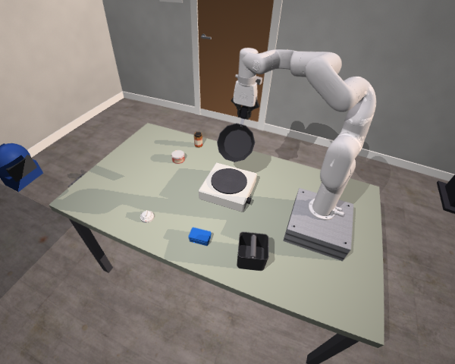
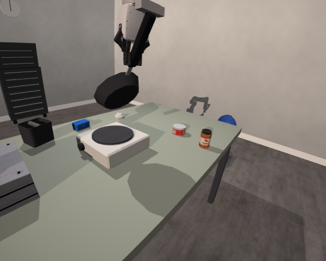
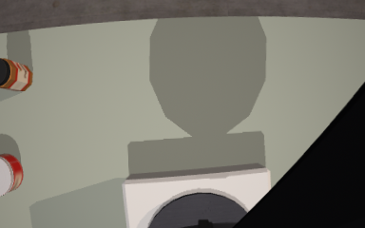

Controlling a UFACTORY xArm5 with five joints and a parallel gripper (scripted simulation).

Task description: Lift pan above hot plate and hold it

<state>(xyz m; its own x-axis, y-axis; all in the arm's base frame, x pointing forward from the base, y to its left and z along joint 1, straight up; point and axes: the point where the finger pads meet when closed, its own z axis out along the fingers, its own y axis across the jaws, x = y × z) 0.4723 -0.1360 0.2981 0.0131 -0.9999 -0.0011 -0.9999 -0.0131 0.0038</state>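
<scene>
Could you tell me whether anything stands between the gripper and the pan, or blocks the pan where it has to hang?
Nothing visible does. The gripper is shut on the handle of the pan, which hangs tilted in open air well above the hot plate, with nothing near it.

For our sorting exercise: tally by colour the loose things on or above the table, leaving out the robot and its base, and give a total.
Black: 2, the pan held by the gripper, and the bin.
White: 2, the hot plate and the small round thing.
Blue: 1, the box.
Red: 1, the tin.
Orange: 1, the jar.
Total: 7.
</scene>
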